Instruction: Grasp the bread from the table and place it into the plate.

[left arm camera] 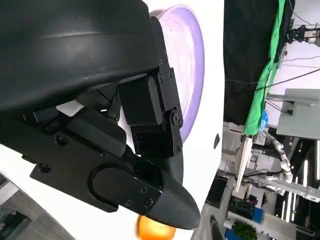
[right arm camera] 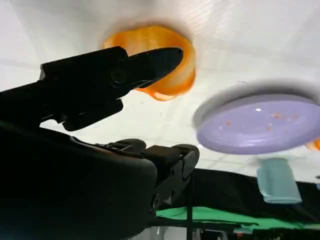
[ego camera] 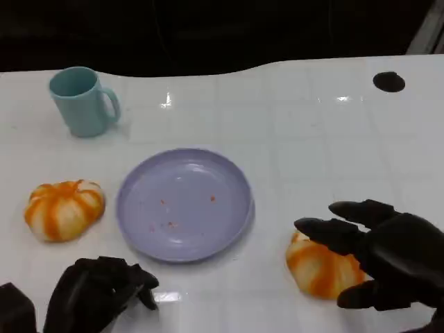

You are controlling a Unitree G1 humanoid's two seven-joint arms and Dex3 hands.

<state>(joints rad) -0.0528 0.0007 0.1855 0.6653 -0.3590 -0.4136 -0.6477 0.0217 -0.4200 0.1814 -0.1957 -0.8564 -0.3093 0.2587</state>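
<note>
The bread [ego camera: 320,270] near the right hand [ego camera: 378,253] is a rounded, domed bun, pale cream with broad orange stripes running from its crown down the sides, like a small pumpkin. It lies on the white desk [ego camera: 312,139], to the right of the plate [ego camera: 184,202] and nearer the robot than the plate's middle, clear of the rim. The right hand is spread over it, fingers apart, with fingertips above the bun's top and a thumb at its near side; nothing is clasped, and I cannot tell whether any finger touches the crust. In the right wrist view one finger [right arm camera: 150,62] reaches across the bun [right arm camera: 165,65], with the plate [right arm camera: 255,125] beyond.

A second bun [ego camera: 64,208] of the same striped make sits at the left of the plate, just apart from its rim. The plate is lavender, round and shallow, with a few reddish crumbs on its floor. A pale teal mug [ego camera: 83,100] stands upright at the far left, handle to the right. A small dark round spot [ego camera: 388,81] marks the desk at the far right.

The left hand [ego camera: 100,291] rests low at the near left, fingers curled inward and holding nothing.

No brand, label or writing can be read on anything here.
</note>
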